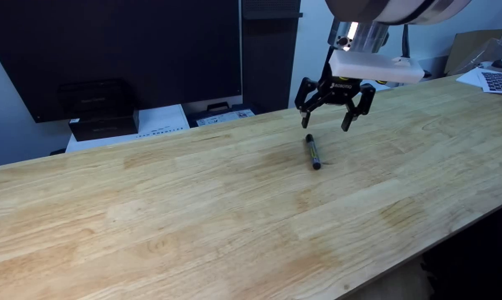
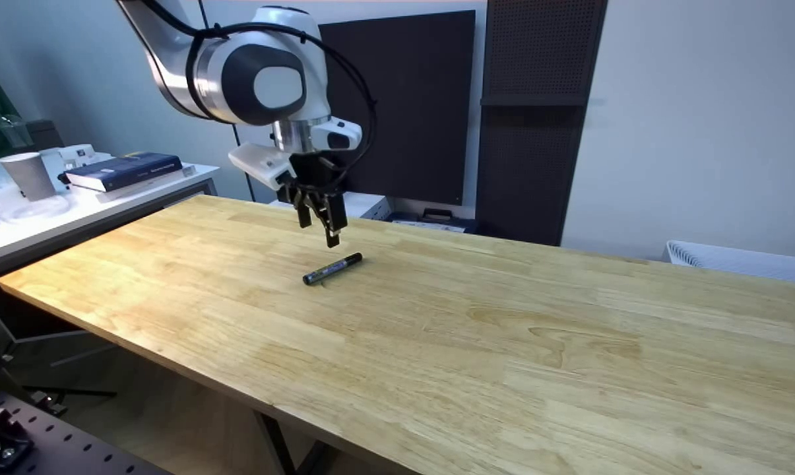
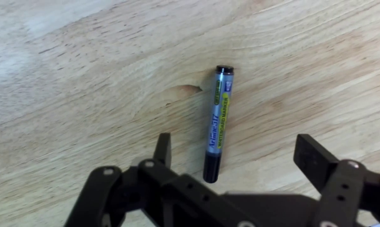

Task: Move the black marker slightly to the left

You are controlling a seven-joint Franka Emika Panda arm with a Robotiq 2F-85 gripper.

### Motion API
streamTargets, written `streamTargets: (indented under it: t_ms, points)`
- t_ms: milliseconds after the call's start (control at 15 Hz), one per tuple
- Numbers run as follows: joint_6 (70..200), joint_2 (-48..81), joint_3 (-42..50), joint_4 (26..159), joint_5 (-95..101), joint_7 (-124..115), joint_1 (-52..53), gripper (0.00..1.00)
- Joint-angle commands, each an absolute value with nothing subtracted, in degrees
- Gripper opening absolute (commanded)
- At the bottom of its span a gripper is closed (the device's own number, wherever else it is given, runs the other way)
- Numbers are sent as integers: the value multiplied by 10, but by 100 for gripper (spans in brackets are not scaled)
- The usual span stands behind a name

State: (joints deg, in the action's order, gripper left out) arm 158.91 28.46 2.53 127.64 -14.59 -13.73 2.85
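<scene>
The black marker lies flat on the wooden table. It has black ends and a grey-blue barrel with a yellow strip, and it shows in both exterior views (image 1: 313,152) (image 2: 332,269) and in the wrist view (image 3: 219,119). My gripper (image 1: 325,124) hangs above the table near one end of the marker, with its fingers wide apart and empty. It also shows in an exterior view (image 2: 318,232) above the marker. In the wrist view the gripper (image 3: 233,140) has the marker's black cap end between the lines of its fingers, closer to the left finger. The fingers do not touch the marker.
The wooden table (image 1: 192,200) carries the marker. A keyboard (image 1: 500,82) and papers lie at its far right end in an exterior view. A white side table with a book (image 2: 124,171) and a cup (image 2: 29,176) stands beyond. A dark board (image 1: 109,54) stands behind the table.
</scene>
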Motion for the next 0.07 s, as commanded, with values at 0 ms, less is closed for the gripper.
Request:
streamTargets:
  t_ms: [0]
  points:
    - [1589, 285, 20, 1276, -138, -143, 22, 100]
